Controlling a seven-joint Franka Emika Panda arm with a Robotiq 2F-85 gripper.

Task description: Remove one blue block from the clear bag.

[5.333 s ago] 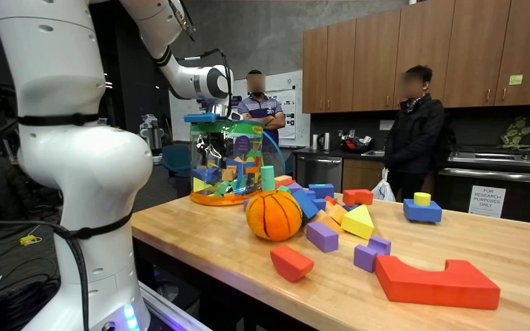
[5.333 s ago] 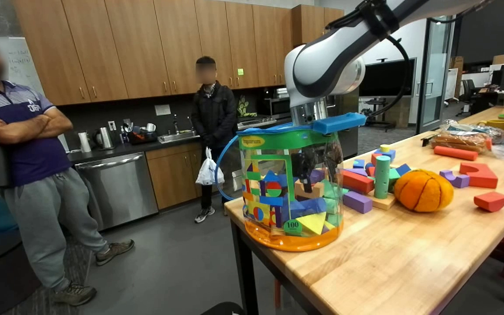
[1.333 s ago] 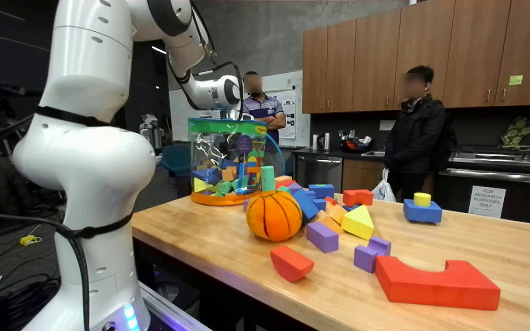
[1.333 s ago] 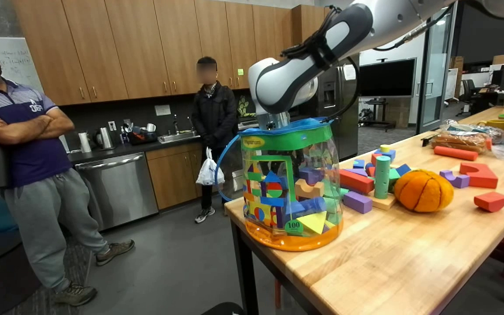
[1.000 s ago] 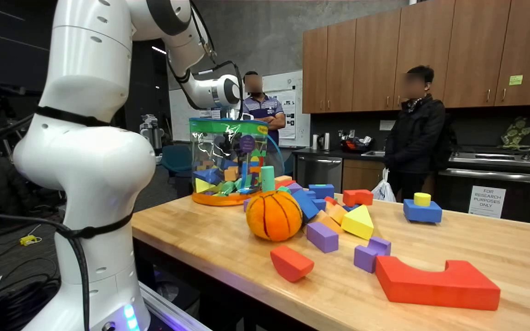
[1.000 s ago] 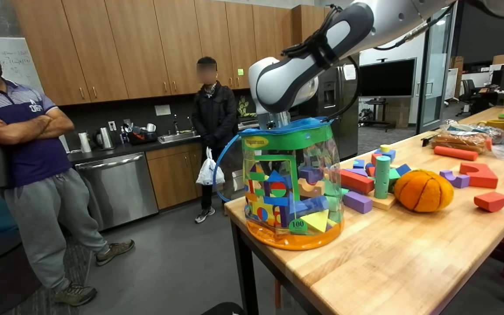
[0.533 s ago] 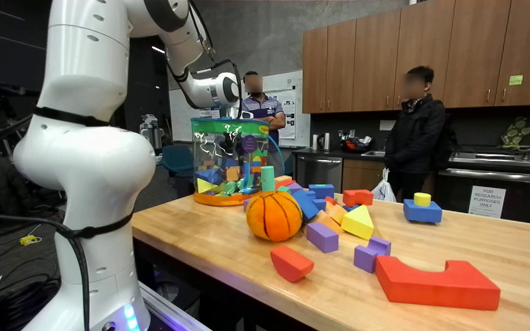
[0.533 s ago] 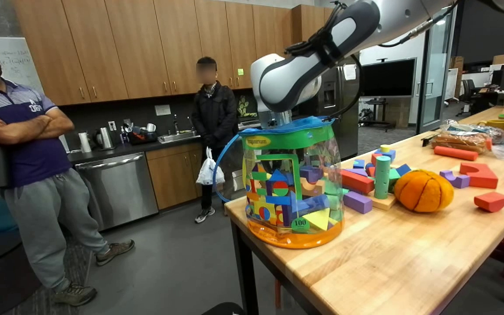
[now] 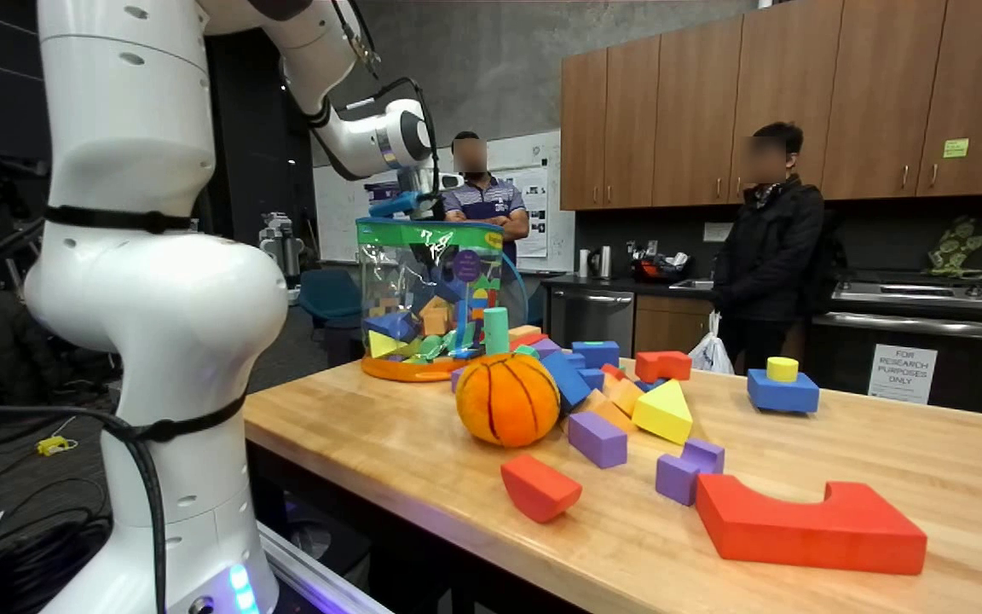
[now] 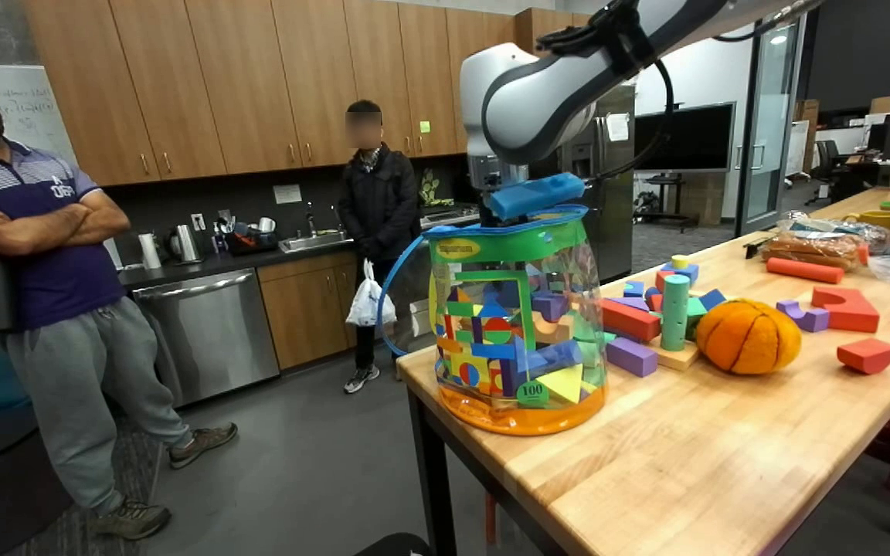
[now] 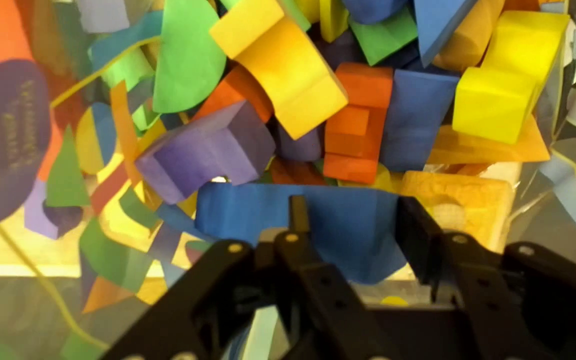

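The clear bag (image 10: 511, 244), with its green top band and orange base, stands upright on the table in both exterior views. Coloured blocks fill its lower part. In the wrist view my gripper (image 11: 354, 212) is closed around a blue block (image 11: 248, 206), which reaches out past the left finger. The right finger rests against its other end. Purple, orange, yellow and green blocks lie around and beyond it. From outside, the fingers are only a dark blur behind the bag's upper wall, so gripper and block are still inside. My wrist, with its blue attachment (image 10: 535, 194), stands above the rim.
An orange ball (image 9: 508, 401), a green cylinder (image 9: 496, 331) and a heap of loose blocks lie beside the bag. A large red block (image 9: 811, 529) is at the table's front. The bag's blue hoop (image 10: 394, 289) hangs past the table edge. Two people stand behind.
My gripper has closed on the blue block. The arm has then risen, bringing the wrist's blue attachment out above the rim. The bag has shifted slightly.
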